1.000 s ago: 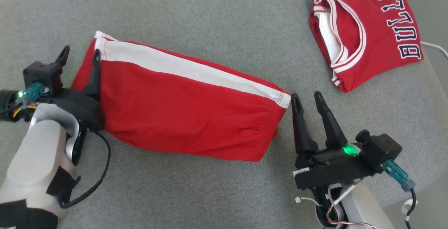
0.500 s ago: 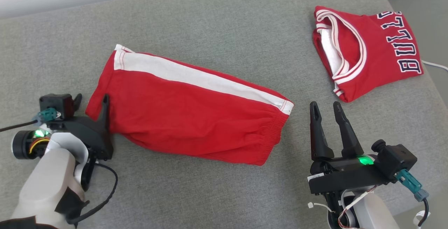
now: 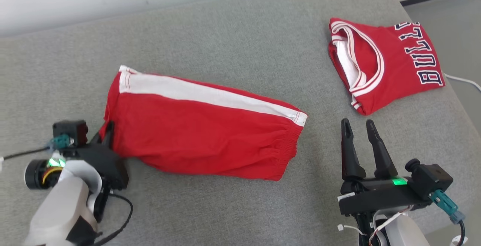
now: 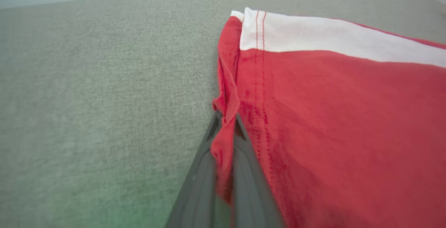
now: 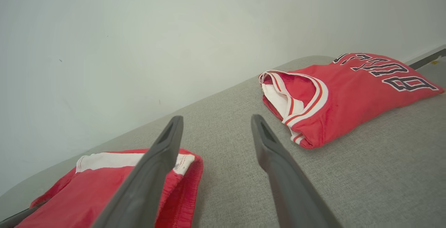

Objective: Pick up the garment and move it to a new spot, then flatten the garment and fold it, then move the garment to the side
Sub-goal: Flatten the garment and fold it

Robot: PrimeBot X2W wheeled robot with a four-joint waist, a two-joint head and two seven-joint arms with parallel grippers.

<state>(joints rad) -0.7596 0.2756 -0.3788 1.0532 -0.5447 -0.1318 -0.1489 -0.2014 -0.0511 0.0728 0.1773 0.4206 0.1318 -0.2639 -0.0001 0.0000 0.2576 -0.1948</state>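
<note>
Grip set: left gripper (image 4: 226, 120) fingers pinched shut on the folded shorts' (image 3: 203, 133) hem corner. Right gripper (image 3: 360, 127) fingers spread wide, empty. Likely the side-move step; next, drag without unfolding.

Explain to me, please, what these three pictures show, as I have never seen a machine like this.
This is a two-armed robot at a grey padded surface. The wide picture comes from a camera on its head, looking down; the other two come from wrist cameras looking along each gripper's two dark fingers. On the surface lie red shorts with a white stripe and, apart to the right, a folded red jersey with dark lettering. The left gripper is shut on the shorts' edge, as its wrist picture shows. The right gripper is open, holding nothing, clear of both garments.
</note>
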